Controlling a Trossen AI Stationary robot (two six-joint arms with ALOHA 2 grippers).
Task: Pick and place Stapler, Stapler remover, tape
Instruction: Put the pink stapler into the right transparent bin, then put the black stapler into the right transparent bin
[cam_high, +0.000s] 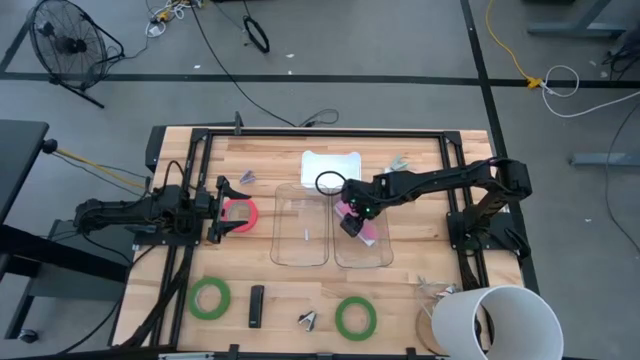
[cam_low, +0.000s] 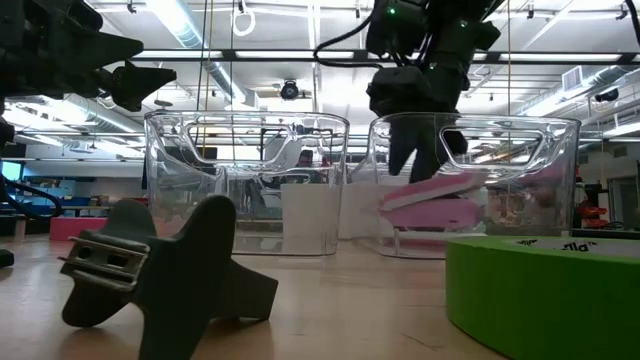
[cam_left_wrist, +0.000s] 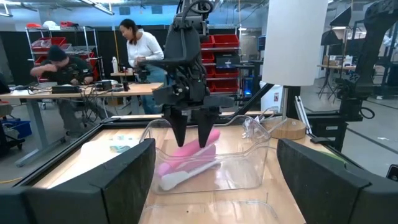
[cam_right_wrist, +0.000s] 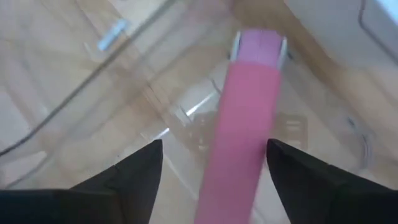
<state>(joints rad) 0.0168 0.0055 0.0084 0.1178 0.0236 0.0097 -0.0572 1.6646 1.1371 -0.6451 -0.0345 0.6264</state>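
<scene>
Right hand spread over the right bin; pink stapler lies inside, apparently free. Risk: a finger snags it on withdrawal. Left hand spread beside the pink tape, waiting.

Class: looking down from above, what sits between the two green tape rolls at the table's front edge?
In the high view, a black stapler and a stapler remover lie between the left tape roll and right tape roll.

The pink stapler is blurred and cut off at six o'clock in the right wrist view; overhead, the right gripper hides most of it.
</scene>
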